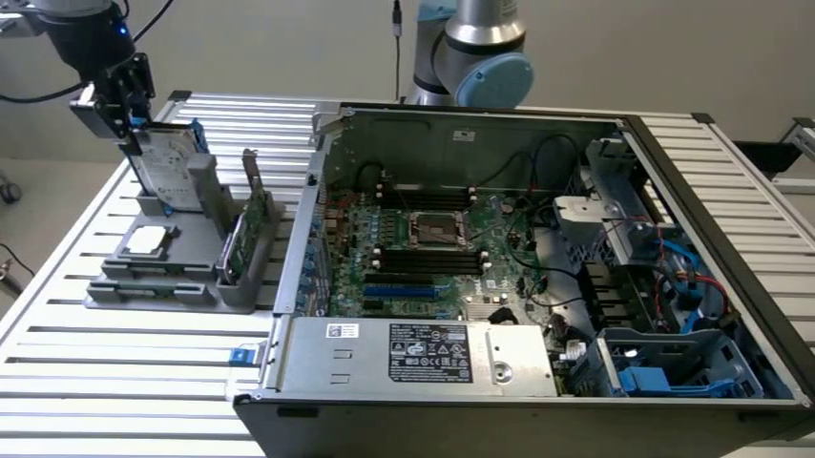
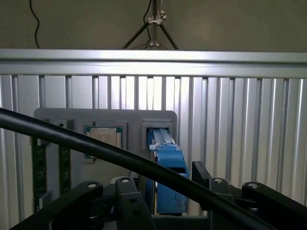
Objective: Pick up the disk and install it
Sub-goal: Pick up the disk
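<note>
End effector [image 1: 134,124] grips disk [image 1: 174,167] upright at grey holder [image 1: 178,281].

Bright, even indoor light; soft shadows; white glare on table slats [image 2: 139,93], wrist view.

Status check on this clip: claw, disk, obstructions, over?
Claw at top edge of the disk. It stands upright, lower end at slot of grey holder, outside the computer case. Black cable crosses before it in wrist view.

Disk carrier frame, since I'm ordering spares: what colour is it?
Blue, around the disk; clearest in the wrist view.
</note>
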`<action>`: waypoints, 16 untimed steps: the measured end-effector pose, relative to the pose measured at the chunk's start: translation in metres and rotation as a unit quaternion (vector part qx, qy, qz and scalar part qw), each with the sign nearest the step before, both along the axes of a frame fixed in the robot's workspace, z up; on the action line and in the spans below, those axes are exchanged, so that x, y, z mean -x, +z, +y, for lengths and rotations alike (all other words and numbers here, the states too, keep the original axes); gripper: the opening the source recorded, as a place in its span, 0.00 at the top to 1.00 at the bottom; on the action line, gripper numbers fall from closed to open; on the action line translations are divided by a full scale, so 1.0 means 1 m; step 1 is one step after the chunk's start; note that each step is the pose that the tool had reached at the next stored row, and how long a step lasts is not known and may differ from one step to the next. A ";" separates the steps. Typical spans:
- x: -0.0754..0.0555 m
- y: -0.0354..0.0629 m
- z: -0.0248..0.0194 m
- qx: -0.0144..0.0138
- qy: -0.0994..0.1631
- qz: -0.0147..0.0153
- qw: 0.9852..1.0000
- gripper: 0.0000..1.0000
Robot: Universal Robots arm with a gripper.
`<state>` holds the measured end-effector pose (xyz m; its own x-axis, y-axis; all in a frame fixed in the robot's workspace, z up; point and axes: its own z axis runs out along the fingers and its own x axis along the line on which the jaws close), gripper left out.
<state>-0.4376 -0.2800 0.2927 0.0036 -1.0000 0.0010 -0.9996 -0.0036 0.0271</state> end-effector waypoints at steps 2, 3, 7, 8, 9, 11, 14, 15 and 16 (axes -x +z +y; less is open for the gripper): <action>0.000 -0.0003 0.0000 0.000 0.000 0.000 1.000 0.46; 0.000 -0.0006 0.0000 0.000 0.001 0.000 1.000 0.46; 0.000 -0.0024 0.0000 0.000 0.001 -0.001 1.000 0.46; 0.001 -0.0026 0.0000 0.000 0.001 0.000 1.000 0.46; 0.001 -0.0029 0.0000 0.000 0.001 0.000 1.000 0.46; 0.001 -0.0034 0.0000 0.000 0.001 0.000 1.000 0.46; 0.001 -0.0040 0.0000 0.000 0.002 0.000 1.000 0.46; 0.001 -0.0041 0.0000 0.000 0.002 0.000 1.000 0.46; 0.001 -0.0043 0.0000 0.000 0.002 0.000 1.000 0.46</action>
<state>-0.4383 -0.2799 0.2884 0.0075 -1.0000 0.0009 -0.9996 -0.0074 0.0261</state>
